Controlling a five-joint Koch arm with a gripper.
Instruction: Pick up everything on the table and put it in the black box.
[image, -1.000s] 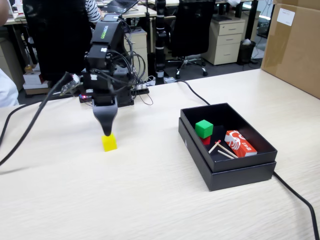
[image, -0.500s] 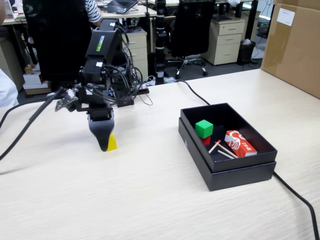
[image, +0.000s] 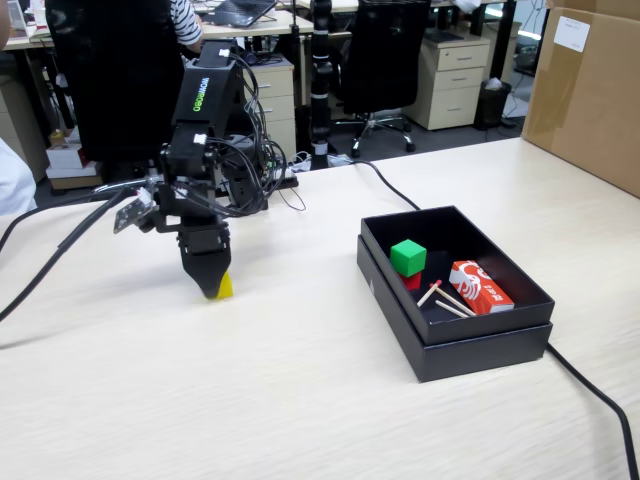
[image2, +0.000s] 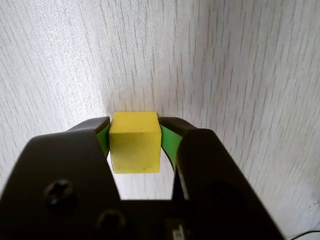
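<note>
The yellow cube rests on the beige table, left of the black box. My gripper stands over it, tips down on the tabletop, and hides most of it in the fixed view. In the wrist view the yellow cube sits between the green-padded jaws of my gripper, which press on both its sides. Inside the box a green cube lies partly on top of a red cube.
A red-and-white matchbox and loose matchsticks lie in the box too. A big brown carton stands at the back right. Black cables run over the table by the box and left of the arm.
The arm has swung a little left and come down, so the gripper now covers most of the yellow cube, which stood in plain view a second ago.
</note>
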